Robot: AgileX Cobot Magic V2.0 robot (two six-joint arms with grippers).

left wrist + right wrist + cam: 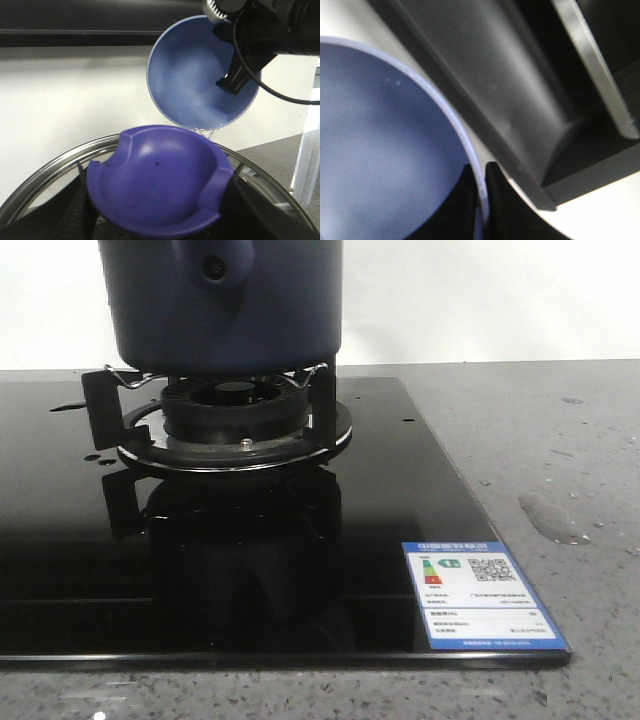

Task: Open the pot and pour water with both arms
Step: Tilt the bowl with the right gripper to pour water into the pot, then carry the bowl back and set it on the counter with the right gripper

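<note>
1. Pot (222, 305) sits on the burner's wire supports (215, 380), top cut off by frame edge in front view; navy handle lug w/ dark hole faces cam.
2. Burner (236, 420) = black ring on chrome plate, mounted on glossy black glass cooktop (200, 560). Energy label sticker (483, 595) on cooktop's near right corner.
3. Water: puddle + drops (550, 518) on grey speckled counter (520, 430) to the right of cooktop; thin clear stream (207, 133) at lower rim of the tilted bowl in left wrist view.
4. Left wrist view: periwinkle bowl (192, 75) tipped hard, open side toward cam, above a glass lid w/ metal rim (45, 170). Purple domed knob (160, 180) fills the lid centre.
5. Right tool (235, 82): black fingers pinch the bowl rim, one finger inside the wall, one outside. Right wrist view confirms, fingertips (465, 200) clamped tight on the pale rim (470, 145).
6. Left tool: black fingers show on both sides of the knob in its own view, closed on it.
</note>
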